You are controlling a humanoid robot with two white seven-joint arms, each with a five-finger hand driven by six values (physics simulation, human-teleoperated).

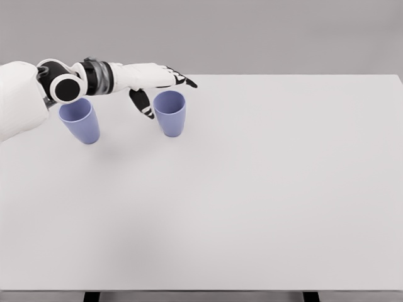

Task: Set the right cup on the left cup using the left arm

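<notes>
Near the upper left of the frame, two lavender-blue cups stand upright and well apart on the white surface point(252, 201). Both are plain, tapered tumblers, open at the top. The right cup point(170, 113) sits just beside the left robot hand point(154, 85), whose fingers are spread and hold nothing, thumb hanging down by the rim. The left cup point(82, 123) is partly hidden under the white forearm. Behind the surface runs a bare grey wall point(283, 34).
</notes>
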